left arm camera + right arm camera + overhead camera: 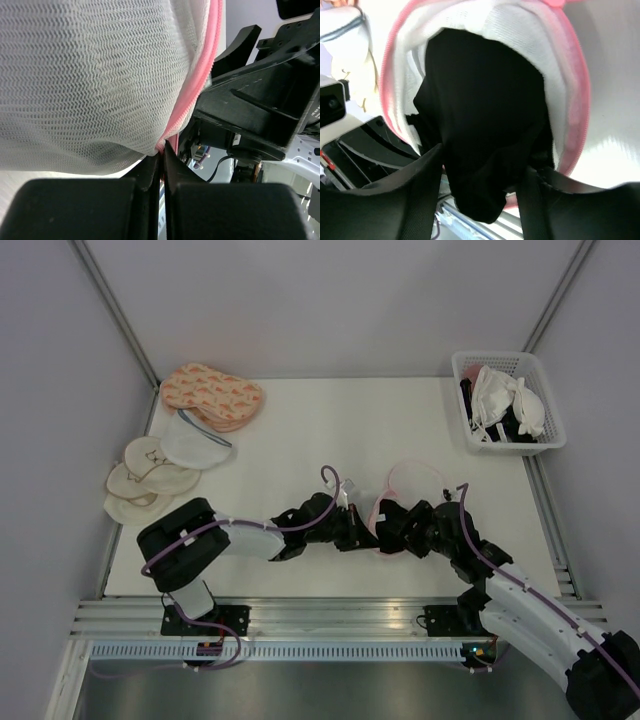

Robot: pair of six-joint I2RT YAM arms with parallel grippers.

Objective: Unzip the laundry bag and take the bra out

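The laundry bag (408, 480), a white mesh pod with a pink zip rim, lies at the table's front middle, unzipped and gaping. In the left wrist view its mesh (90, 75) fills the upper left of the frame. My left gripper (360, 530) (162, 150) is shut on the pink rim at the bag's left edge. The black bra (480, 115) sits in the bag's open mouth (572, 100). My right gripper (393, 532) (482, 170) reaches into the opening, and its fingers are closing on a thick fold of the bra that hangs between them.
A white basket (552, 435) with white padded bras (510, 400) stands at the back right. Peach patterned pads (210, 395), a white mesh pouch (195, 445) and cream round pads (140, 480) lie at the back left. The two grippers are close together.
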